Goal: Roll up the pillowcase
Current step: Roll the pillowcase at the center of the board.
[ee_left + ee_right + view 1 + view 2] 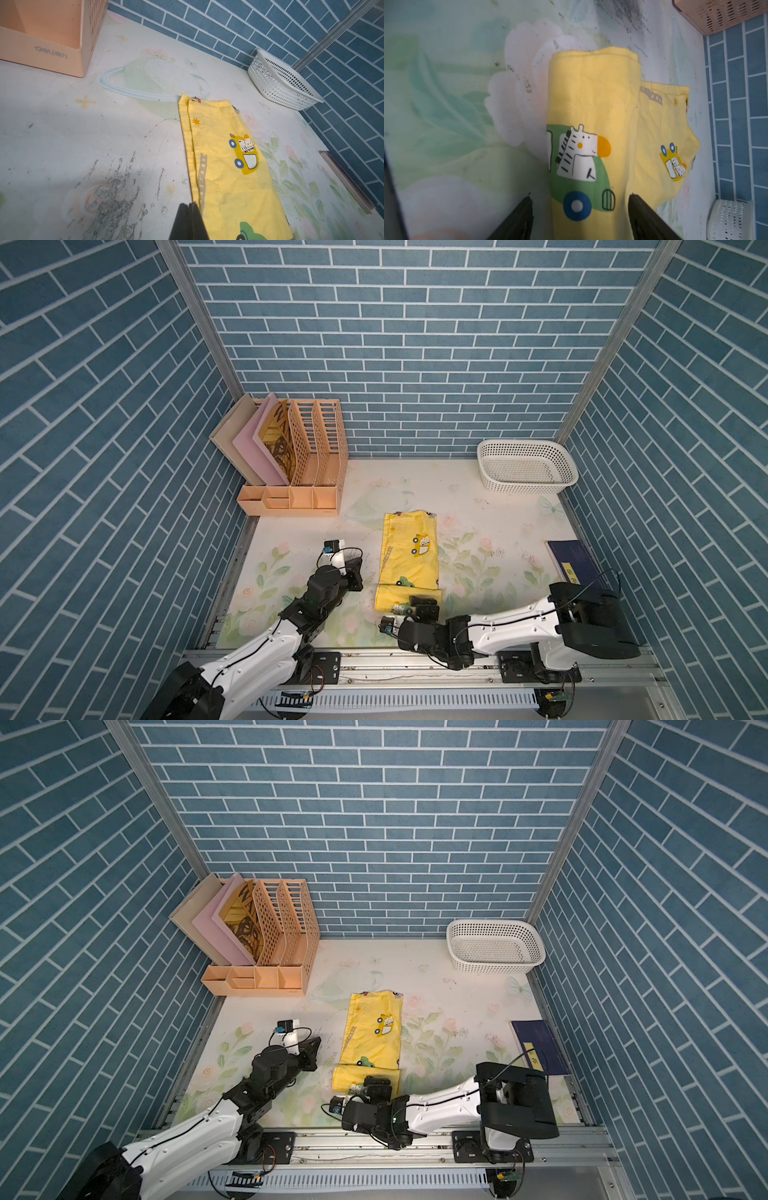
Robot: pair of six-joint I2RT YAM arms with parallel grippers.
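While both arms are reaching in over the table, we are logging the scene from the biggest item down.

Pale floral mat (490,506) is covering the whole work surface under both tools.

Peach file organizer (299,464) is standing far beyond the tips of the left gripper (188,207), off to that tool's outer side, against the back wall. Flat boards (249,443) are leaning in its slots.

The pillowcase (409,556) is lying on the mat as a narrow yellow strip, and we are seeing it in both top views (372,1036). It is running from the right gripper (580,195) straight away toward the back wall. Its end nearest that tool is turned over into a thick rolled band, printed with a zebra in a green car.

White perforated basket (525,466) is sitting well beyond the right gripper, in the far corner on that tool's outer side.

Dark blue book (571,560) is lying to the outer side of the right arm, well apart from the strip.

Right gripper: jaws are standing spread, one finger on each side of the rolled band. We cannot tell whether the pads are touching the cloth.

Left gripper: fingers are pressing flat against each other, with the tips just beside the strip's long edge, on the side facing away from the right gripper.
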